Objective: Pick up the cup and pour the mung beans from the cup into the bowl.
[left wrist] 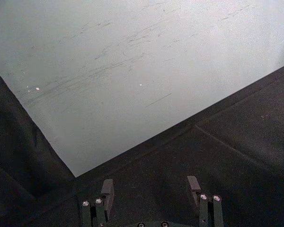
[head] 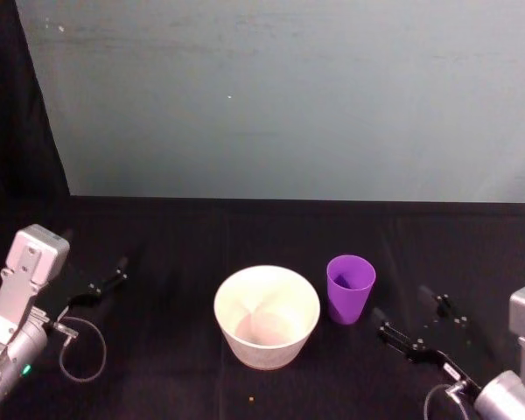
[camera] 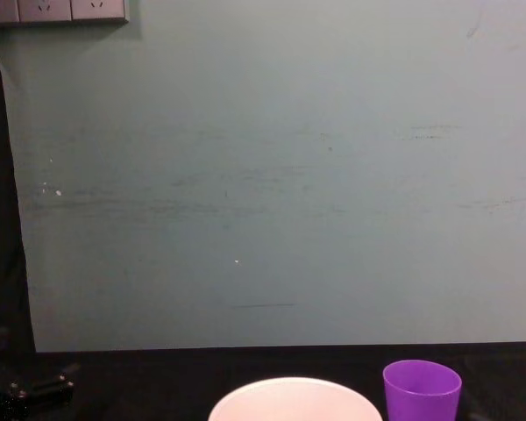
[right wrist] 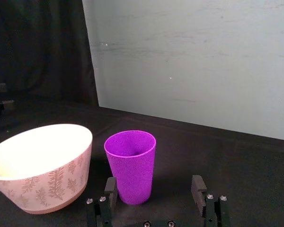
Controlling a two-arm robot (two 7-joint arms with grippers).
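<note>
Black table (head: pixel 245 227): cup (head: pixel 350 289) beside bowl (head: pixel 269 353), unobstructed; left gripper (head: pixel 120 270), right gripper (head: pixel 401 304) fingers apart.

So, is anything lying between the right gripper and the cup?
No. The head view shows just bare black table between the right gripper and the cup.

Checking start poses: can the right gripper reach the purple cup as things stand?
Probably yes: the open right gripper faces the cup, nothing between them; the bowl stands beside it.

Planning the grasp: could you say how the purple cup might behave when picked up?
The purple cup looks like thin plastic, so probably light and slightly flexible. Tall with a narrower base, it could tip if nudged.
</note>
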